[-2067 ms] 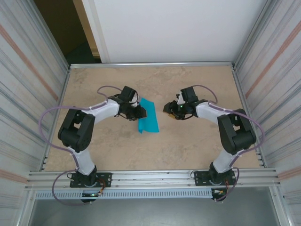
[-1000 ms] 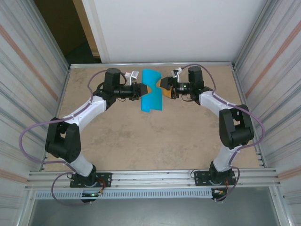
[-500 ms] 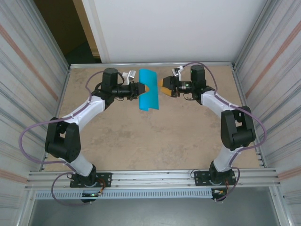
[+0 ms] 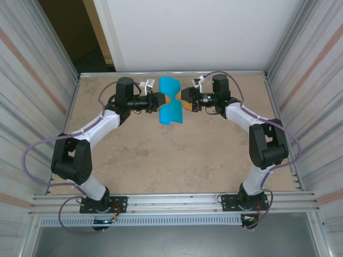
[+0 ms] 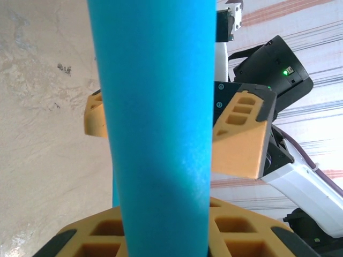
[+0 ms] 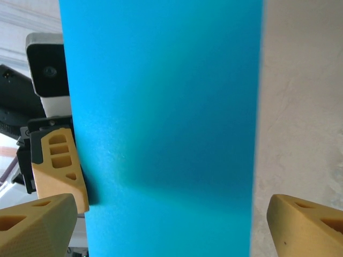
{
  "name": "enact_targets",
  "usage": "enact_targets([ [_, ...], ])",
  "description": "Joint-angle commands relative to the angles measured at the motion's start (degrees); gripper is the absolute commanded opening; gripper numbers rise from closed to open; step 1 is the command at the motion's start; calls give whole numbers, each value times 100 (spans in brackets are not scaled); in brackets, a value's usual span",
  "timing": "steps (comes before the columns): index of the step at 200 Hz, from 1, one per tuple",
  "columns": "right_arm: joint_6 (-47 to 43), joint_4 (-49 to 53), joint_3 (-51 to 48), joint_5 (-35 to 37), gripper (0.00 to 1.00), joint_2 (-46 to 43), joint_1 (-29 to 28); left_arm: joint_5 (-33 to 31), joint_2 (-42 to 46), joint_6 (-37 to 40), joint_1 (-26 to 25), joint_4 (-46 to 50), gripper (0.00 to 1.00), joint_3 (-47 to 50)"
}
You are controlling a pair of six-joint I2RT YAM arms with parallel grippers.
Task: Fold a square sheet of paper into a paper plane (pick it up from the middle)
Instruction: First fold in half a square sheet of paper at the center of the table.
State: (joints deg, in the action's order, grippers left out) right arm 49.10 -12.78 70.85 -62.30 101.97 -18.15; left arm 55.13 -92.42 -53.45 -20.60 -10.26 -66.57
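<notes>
Your left gripper [image 4: 159,100] is clamped on the blue paper [image 4: 171,110] over the far bench [image 4: 161,160]. Your right gripper [image 4: 184,99] stands apart, straddling the paper's right edge.

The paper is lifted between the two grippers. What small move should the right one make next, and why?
Probably close the right gripper on the paper. Its fingers stand wide apart on either side of it, while the left gripper alone holds it.
</notes>
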Motion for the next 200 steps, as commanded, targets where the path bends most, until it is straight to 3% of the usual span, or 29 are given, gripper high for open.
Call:
enact_targets([
  [1, 238, -503, 237, -212, 90, 79, -66, 193, 4, -114, -5, -233, 25, 76],
  [24, 578, -971, 123, -327, 86, 35, -1, 148, -4, 38, 25, -10, 25, 99],
  [83, 334, -599, -71, -190, 66, -305, 250, 24, -72, 365, 59, 401, 25, 135],
  [124, 36, -33, 57, -107, 43, -326, 283, 50, -101, 432, 65, 484, 25, 100],
  [148, -108, 390, 147, 59, 19, -301, 303, -32, -89, 534, 65, 654, 26, 67],
  [200, -37, 415, -83, 297, 3, -468, 339, -413, -127, 584, 74, 836, 36, 209],
])
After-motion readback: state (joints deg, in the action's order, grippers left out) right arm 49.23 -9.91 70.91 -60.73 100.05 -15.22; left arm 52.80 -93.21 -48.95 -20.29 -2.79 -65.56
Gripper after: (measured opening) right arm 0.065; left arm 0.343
